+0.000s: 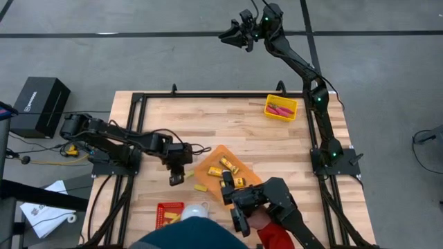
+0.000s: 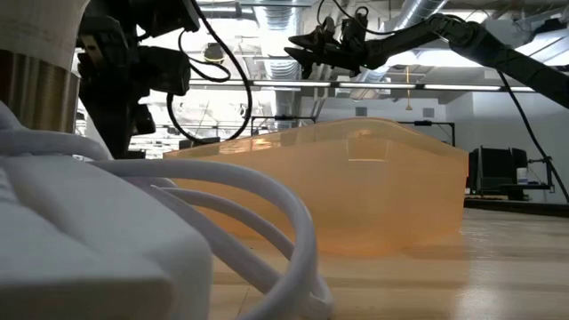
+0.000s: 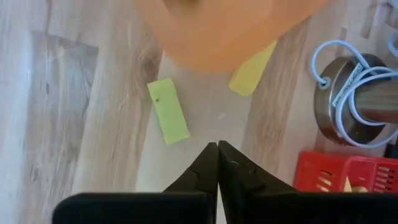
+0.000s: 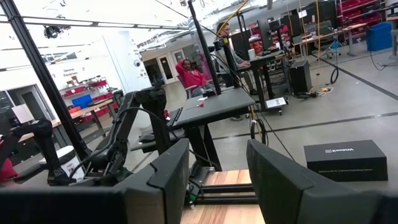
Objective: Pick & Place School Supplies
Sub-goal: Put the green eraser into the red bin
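Left gripper (image 3: 217, 163): hanging low over the wood table (image 1: 228, 121) near its front-left, just off the orange plastic tray (image 1: 208, 164). Fingers pinched fully together with nothing between them, so it's clenched on air.

Nearest supplies: a small flat yellow-green block (image 3: 168, 111) lies on the bare wood just ahead of those closed tips, not touching them. A second yellow block (image 3: 252, 70) sits right at the tray's edge.

Other supplies: a few orange-yellow packets with dark marks (image 1: 229, 165) are lying on the tray, and the pink-handled scissor-like tools (image 1: 279, 110) are in the small yellow bin (image 1: 282, 107) at the far right of the table.

Right gripper (image 4: 217, 171): parked way up high, beyond the far edge of the table, fingers apart, holding nothing.

Also around: a red basket (image 3: 346, 181) and a metal-based dome with a white cord (image 3: 357, 99) near the front edge.

Step in hand: looks like the left arm is going for the yellow-green block but hasn't got it.

Next move: probably needs to open up, shift forward over the block, line the fingers across its narrow sides, drop and squeeze.
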